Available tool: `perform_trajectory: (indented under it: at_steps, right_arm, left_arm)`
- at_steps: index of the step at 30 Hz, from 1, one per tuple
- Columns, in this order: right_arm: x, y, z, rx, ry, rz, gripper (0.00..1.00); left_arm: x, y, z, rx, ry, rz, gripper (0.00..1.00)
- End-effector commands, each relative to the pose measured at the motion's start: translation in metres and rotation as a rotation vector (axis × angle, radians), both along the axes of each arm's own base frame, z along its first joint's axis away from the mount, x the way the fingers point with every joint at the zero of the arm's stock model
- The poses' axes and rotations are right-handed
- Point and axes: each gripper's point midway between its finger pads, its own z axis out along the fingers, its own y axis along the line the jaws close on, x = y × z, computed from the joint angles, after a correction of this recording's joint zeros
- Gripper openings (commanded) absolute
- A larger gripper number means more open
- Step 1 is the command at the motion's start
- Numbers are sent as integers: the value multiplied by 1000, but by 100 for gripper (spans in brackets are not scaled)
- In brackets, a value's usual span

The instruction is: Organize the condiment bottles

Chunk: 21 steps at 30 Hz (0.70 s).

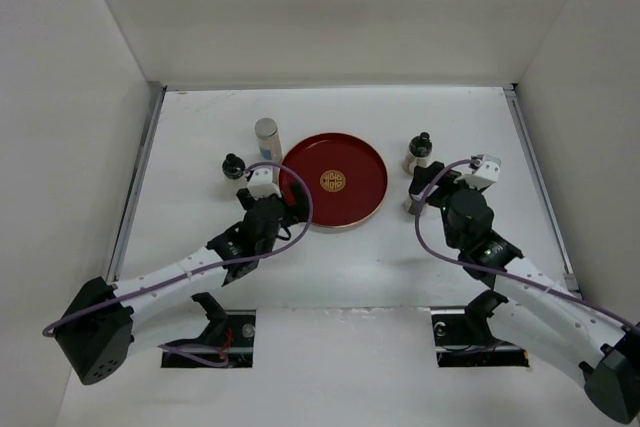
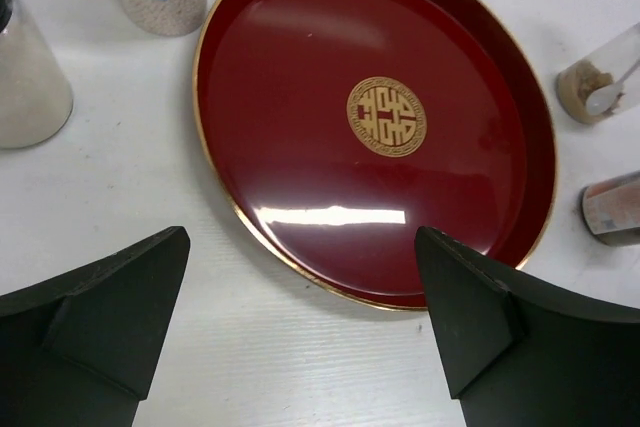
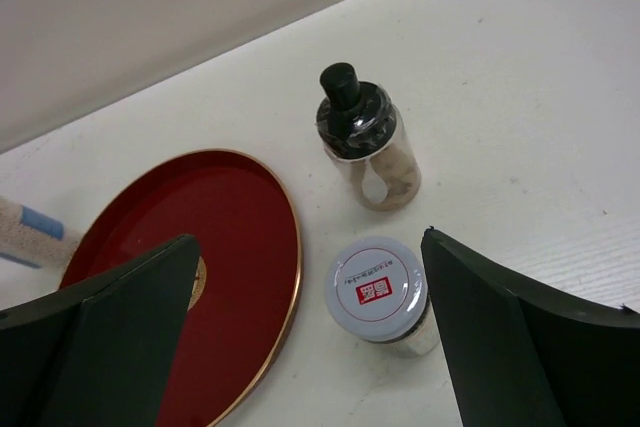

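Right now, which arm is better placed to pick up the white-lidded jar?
Right, likely: the right gripper hangs open just over the jar; the left gripper is across the tray.

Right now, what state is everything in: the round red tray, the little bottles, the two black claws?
Round red tray: empty.
Tall white blue-labelled cylinder: upright, outside tray.
Squat pale black-capped bottle, left of tray: upright, capped.
Clear black-capped bottle, right of tray: upright, capped.
White-lidded jar: upright, lid on.
Left gripper: open, empty.
Right gripper: open, empty.
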Motion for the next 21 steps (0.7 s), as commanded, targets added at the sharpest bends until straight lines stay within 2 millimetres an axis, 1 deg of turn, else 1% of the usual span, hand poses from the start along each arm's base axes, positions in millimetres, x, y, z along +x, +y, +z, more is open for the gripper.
perform_trajectory:
  at_steps: [1, 4, 7, 9, 12, 14, 15, 16, 17, 18, 19, 20, 21]
  right_arm:
    - [-8, 1, 22, 0, -36, 6, 100]
    - [-13, -1, 17, 6, -41, 2, 100]
    - [-15, 5, 13, 31, -43, 18, 100]
    - [-16, 10, 11, 26, -38, 35, 100]
    - [-19, 20, 15, 26, -45, 70, 100]
    - [-22, 24, 18, 31, -53, 82, 100]
    - [-23, 25, 19, 28, -52, 84, 100]
    - [-24, 26, 21, 25, -56, 88, 100]
    - [-25, 25, 21, 24, -61, 85, 100]
    - [-25, 25, 21, 22, -62, 80, 100]
    - [-25, 25, 21, 21, -61, 79, 100]
    - [-25, 26, 21, 27, -63, 80, 100]
    - [-25, 27, 19, 26, -58, 81, 100]
  left_arm:
    - [8, -8, 42, -20, -87, 8, 100]
    - [11, -5, 54, 1, -112, 25, 100]
    - [14, -3, 71, 30, -138, 38, 100]
    - [12, 6, 88, 23, -172, 79, 100]
    - [11, 23, 111, -8, -223, 125, 100]
    - [11, 31, 123, -33, -246, 139, 100]
    - [12, 33, 127, -35, -254, 135, 98]
    - [14, 36, 129, -22, -259, 137, 83]
    - [17, 41, 131, -3, -262, 153, 59]
    - [19, 47, 131, 15, -255, 175, 38]
    - [20, 55, 128, 36, -239, 209, 33]
    - [21, 66, 125, 57, -222, 254, 34]
    - [22, 75, 121, 75, -204, 296, 39]
